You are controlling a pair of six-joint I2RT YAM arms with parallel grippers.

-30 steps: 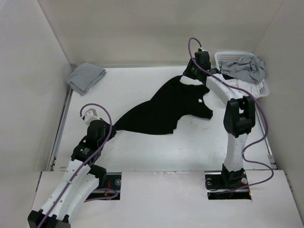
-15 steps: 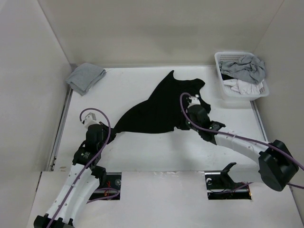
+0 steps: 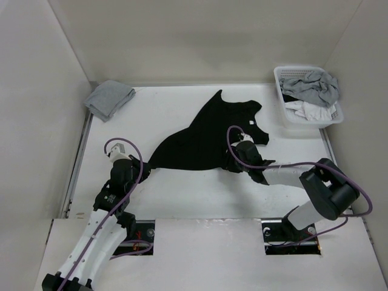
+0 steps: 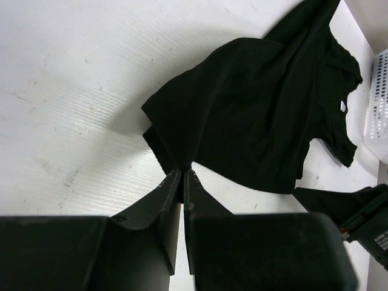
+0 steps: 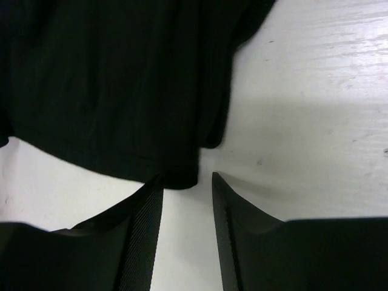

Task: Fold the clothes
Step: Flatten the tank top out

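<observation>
The clothes, one black T-shirt-like garment [image 3: 209,136] with a tiny pale label [image 3: 251,124], lie spread on the white table. My left gripper [image 3: 145,167] is shut on the garment's near left corner; in the left wrist view its fingertips [image 4: 182,170] pinch the black fabric [image 4: 254,115]. My right gripper [image 3: 232,162] lies low at the near right hem. In the right wrist view it stands open [image 5: 186,176], with a hem corner of the garment [image 5: 109,79] just at the tip of its left finger [image 5: 154,194], and nothing is gripped.
A white basket [image 3: 280,82] at the back right holds grey and white garments [image 3: 310,91]. A folded light grey cloth [image 3: 109,98] lies at the back left corner. White walls enclose the table on three sides.
The right arm swung from the garment's far side down to its near right hem and its jaws opened wider. The garment now lies flatter. The left gripper barely moved.
</observation>
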